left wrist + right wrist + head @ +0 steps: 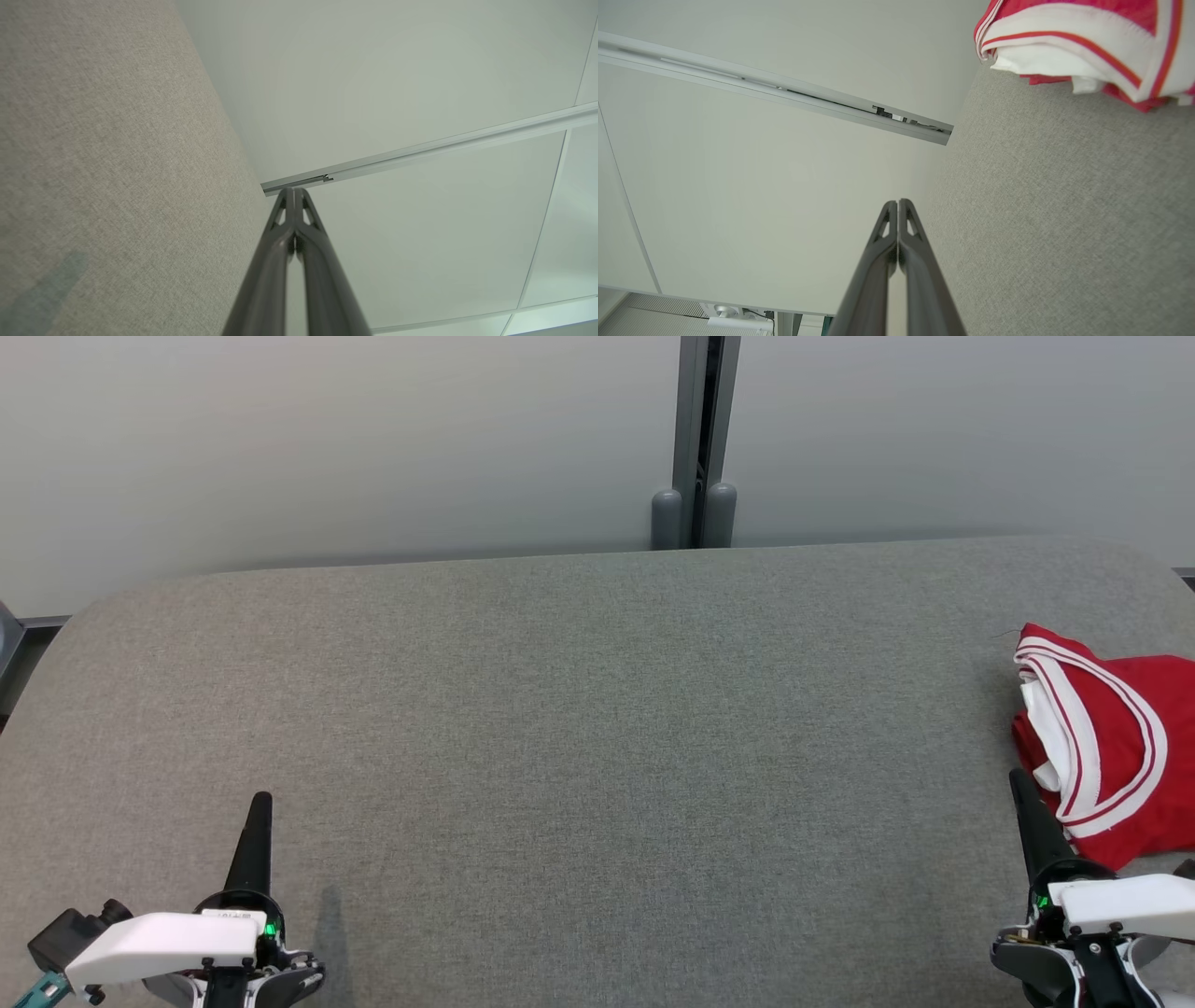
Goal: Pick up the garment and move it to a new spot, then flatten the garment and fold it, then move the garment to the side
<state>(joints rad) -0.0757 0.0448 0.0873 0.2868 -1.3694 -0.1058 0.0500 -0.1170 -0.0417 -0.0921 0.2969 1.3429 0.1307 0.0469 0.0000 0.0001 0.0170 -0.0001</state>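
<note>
The red soft-cloth garment with white-and-red banded trim is seen lying in a loose, layered heap at the far right of the grey woven-fabric table top, with part of it cut off by the edge of the head view. It is judged to be light, soft and limp, so sagging and unfolding are to be expected once it is lifted. The thicker banded trim along its left edge is thought the firmest place to be pinched, through several layers if the heap is to be kept together. The right gripper is held just beside that edge without touching it, its dark fingers pressed together on nothing. The left gripper is likewise closed and empty, well apart at the table's left.
</note>
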